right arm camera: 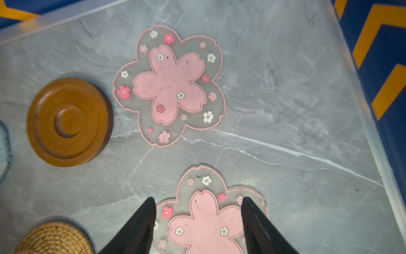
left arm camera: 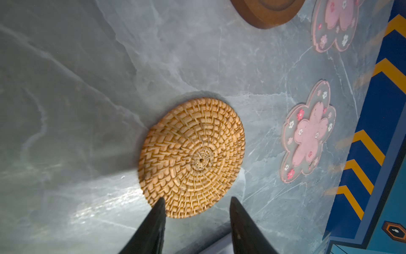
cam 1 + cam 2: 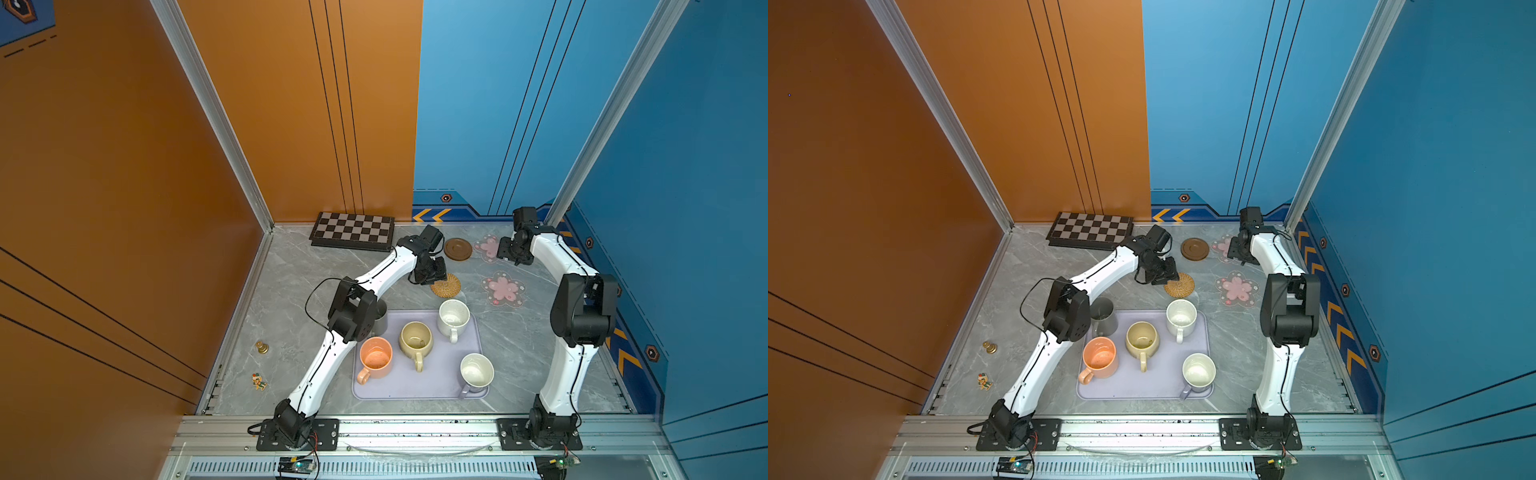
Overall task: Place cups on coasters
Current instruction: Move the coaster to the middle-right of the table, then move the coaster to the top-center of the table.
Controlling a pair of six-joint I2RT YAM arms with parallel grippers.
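Cups [image 3: 415,338] are bunched at the tray [image 3: 436,390], toward the table [image 3: 291,291]'s front edge from left gripper [image 2: 197,199] and right gripper [image 1: 198,199]; the left jaws are closing, the right jaws are held part-open, nothing gripped.

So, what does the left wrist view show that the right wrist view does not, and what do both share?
Only the left wrist view: the left gripper, jaws closing, at the edge of the whole rattan coaster.
Only the right wrist view: the right gripper, jaws open above one flower coaster, the whole wooden disc, a sliver of the pale-blue coaster.
Both: rattan coaster, wooden disc, that flower coaster, the second flower coaster, the marble table; no cup.
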